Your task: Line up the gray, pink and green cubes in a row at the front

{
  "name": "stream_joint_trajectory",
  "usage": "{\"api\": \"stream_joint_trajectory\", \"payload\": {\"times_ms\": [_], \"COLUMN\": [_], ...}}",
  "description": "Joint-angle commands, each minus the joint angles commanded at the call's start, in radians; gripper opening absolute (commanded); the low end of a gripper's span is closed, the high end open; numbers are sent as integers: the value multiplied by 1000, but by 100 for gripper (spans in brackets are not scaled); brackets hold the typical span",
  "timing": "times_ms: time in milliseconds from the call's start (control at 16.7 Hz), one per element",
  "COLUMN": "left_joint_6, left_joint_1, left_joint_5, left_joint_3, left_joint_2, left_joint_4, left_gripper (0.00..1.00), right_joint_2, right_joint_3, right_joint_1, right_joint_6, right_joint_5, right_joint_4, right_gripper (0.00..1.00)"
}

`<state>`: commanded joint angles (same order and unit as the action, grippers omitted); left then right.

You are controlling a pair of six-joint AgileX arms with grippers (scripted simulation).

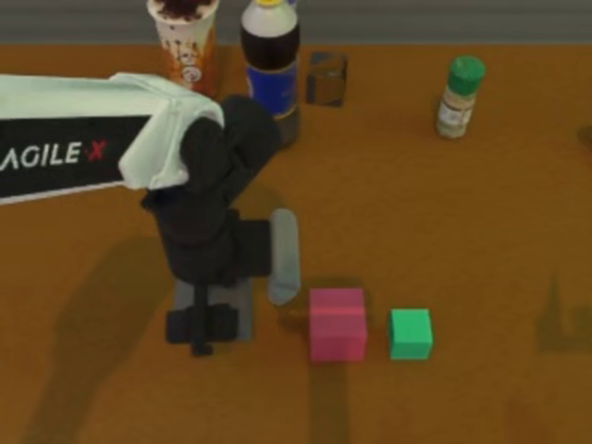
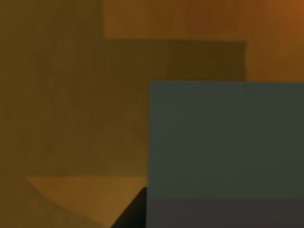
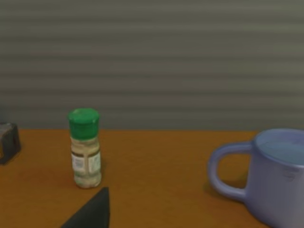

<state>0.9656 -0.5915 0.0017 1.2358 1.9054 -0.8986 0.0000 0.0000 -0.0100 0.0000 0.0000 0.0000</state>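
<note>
Top view: the left arm reaches in from the left edge over the brown table [image 1: 462, 231], and its left pincer [image 1: 215, 314] points down at the front of the table, left of centre. The gray cube [image 1: 242, 310] is held in this pincer; only slivers of its top show beside the dark wrist. The pink cube [image 1: 337, 324] stands just to the right of the gray cube, apart from it by a narrow gap. The green cube [image 1: 411, 334] stands just right of the pink one, also apart, so the three are roughly in a row along the front. At the back edge stand a paper cup with a dark topping [image 1: 184, 37], a dark soda bottle [image 1: 270, 69], a small shiny dark cube [image 1: 326, 79] and a green-capped spice jar [image 1: 459, 97].

Left wrist view: the gray cube [image 2: 225, 142] fills much of the picture, held up above the table [image 2: 71, 118].

Right wrist view: the spice jar [image 3: 85, 148] stands on the table [image 3: 166, 161], with a lavender mug [image 3: 270, 178] well apart from it. A dark finger tip [image 3: 92, 213] shows, yet the right pincer's state cannot be told.
</note>
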Motion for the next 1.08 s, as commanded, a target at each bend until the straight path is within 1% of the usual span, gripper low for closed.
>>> {"api": "stream_joint_trajectory", "payload": {"times_ms": [180,480,1080], "left_joint_6": [0,2,2], "left_joint_1": [-5,-8,-8], "left_joint_5": [0,0,0], "left_joint_3": [-53,-64,-64], "left_joint_2": [42,51,51], "left_joint_4": [97,113,113], "left_gripper": [0,0,75], "right_joint_2": [0,0,0], "right_joint_3": [0,0,0], "right_joint_1": [0,0,0], "right_joint_6": [0,0,0], "right_joint_5": [0,0,0], "right_joint_4": [0,0,0], "right_gripper": [100,100,100]}}
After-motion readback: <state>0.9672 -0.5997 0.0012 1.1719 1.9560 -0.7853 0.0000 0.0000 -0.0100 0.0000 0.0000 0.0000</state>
